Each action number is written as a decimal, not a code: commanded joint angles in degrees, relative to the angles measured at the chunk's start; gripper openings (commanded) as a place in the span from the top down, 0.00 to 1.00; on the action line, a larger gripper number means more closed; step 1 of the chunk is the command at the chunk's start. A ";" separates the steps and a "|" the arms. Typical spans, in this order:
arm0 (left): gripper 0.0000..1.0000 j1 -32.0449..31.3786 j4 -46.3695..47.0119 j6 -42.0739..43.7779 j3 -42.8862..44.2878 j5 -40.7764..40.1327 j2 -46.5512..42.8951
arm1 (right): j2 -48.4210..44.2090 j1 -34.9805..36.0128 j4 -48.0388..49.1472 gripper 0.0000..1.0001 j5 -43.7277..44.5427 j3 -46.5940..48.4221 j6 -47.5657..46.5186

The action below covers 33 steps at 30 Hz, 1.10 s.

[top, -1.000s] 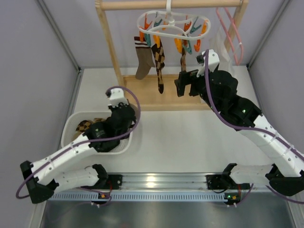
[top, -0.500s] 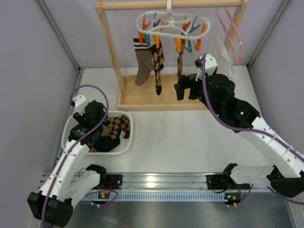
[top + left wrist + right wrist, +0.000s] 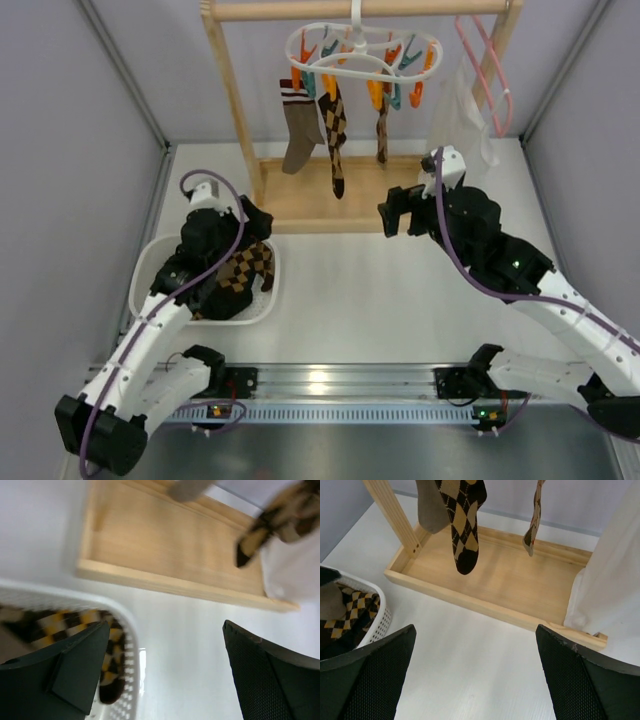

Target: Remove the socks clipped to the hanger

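The white ring hanger with orange and teal clips hangs from the wooden rail. Three socks stay clipped to it: a brown one, an argyle one and a thin one. In the right wrist view the argyle sock and the thin sock dangle over the wooden base. Loose argyle socks lie in the white basket. My left gripper is open over the basket's far corner, nothing between its fingers. My right gripper is open and empty below the socks.
A white translucent garment hangs on a pink hanger at the right of the rack, close to my right arm. The wooden rack's base and left post stand between the two grippers. Grey walls close in both sides.
My left gripper opened and let an argyle sock drop into the basket, then swung back over the basket's far corner. My right gripper drew back and down from the hanging socks.
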 commanded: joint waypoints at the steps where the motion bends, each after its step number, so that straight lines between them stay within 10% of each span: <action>1: 0.02 -4.58 22.09 5.99 -1.90 14.52 3.14 | -7.06 -0.53 5.48 0.00 -1.01 -4.26 2.63; 22: 0.09 -13.21 42.16 22.69 25.60 3.81 46.47 | -23.26 -0.62 4.86 0.01 -11.90 -17.10 6.24; 28: 0.35 -13.21 42.08 25.51 30.00 2.31 53.24 | -21.33 -0.53 7.85 0.01 -15.86 -18.52 8.43; 30: 0.75 -13.47 42.08 24.99 29.48 0.92 53.07 | -20.71 -0.53 8.81 0.00 -16.57 -18.08 9.14; 33: 0.96 -15.57 42.16 25.68 28.51 -3.38 52.02 | -19.40 -0.62 11.36 0.01 -16.75 -16.41 9.84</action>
